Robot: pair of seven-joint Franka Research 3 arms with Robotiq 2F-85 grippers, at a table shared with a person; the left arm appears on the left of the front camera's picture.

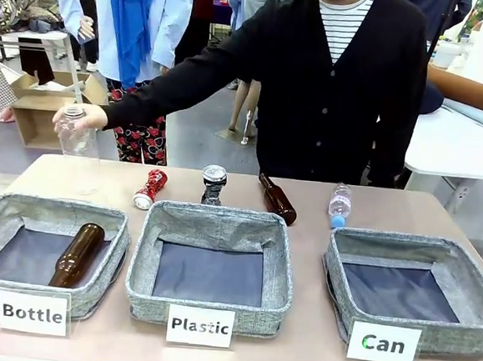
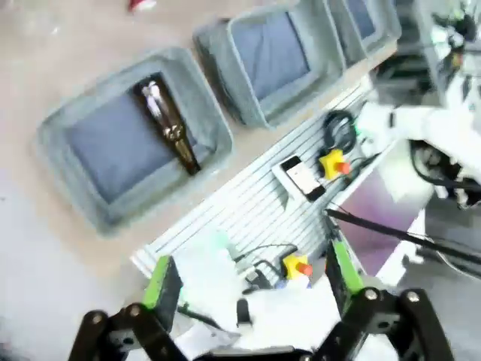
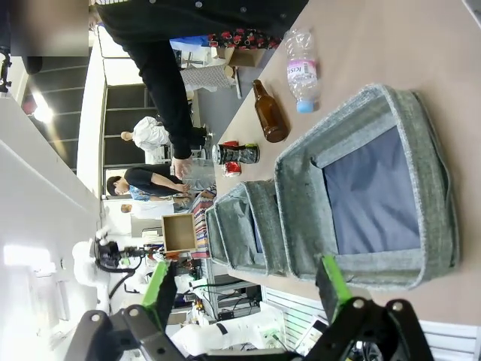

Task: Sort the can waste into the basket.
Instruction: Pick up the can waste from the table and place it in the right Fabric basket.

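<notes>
Just starting. Left gripper [image 2: 252, 274], right gripper [image 3: 246, 280] wide open, empty. Next: grab crushed red metal can [image 1: 150, 188] at eleven o'clock, carry to grey woven "Can" basket [image 1: 387, 242] at four o'clock.

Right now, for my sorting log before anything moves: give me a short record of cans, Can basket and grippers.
red crushed can: on table, beyond Plastic basket's left corner
dark grey crushed can: on table, right of the red one
Can basket: right end of row, no can inside
left gripper: open, holding nothing
right gripper: open, holding nothing
person's hand: holding clear bottle, far left
</notes>
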